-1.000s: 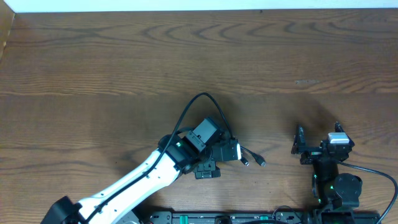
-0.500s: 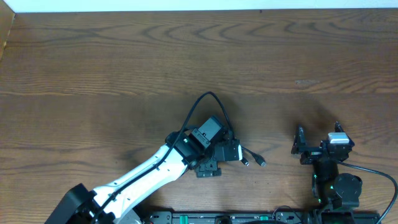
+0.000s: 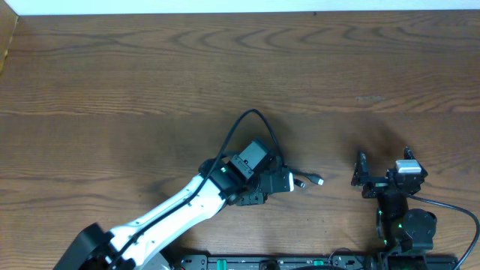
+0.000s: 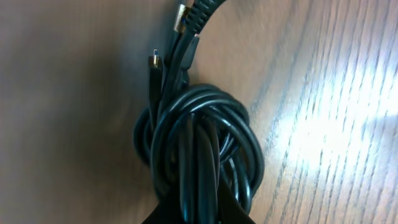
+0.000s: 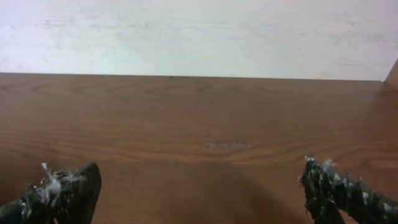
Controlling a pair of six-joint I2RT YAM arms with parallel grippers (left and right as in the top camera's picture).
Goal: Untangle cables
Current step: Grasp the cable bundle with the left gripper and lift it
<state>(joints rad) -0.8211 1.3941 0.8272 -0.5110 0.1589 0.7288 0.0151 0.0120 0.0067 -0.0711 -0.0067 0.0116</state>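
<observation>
In the left wrist view the cables (image 4: 199,143) are a tight knot of thin black cords on the wooden table, with small plug ends (image 4: 154,62) sticking out above it. My left gripper (image 4: 200,214) is shut on the lower part of that knot. From overhead, the left gripper (image 3: 285,183) sits near the table's front middle. The left arm's own wire arcs away behind it and two plug ends (image 3: 318,180) poke out to its right. My right gripper (image 3: 384,162) stands open at the front right, well apart from the cables, with nothing between its fingers (image 5: 74,186).
The wooden table (image 3: 150,75) stretches away to a white wall (image 5: 199,31) at its far edge. The right arm's own thick black wire (image 3: 450,204) curves beside its base at the front right corner.
My left gripper has gone from open to shut on the cable knot. The plug ends to its right have swung slightly up and away. The right arm has not moved.
</observation>
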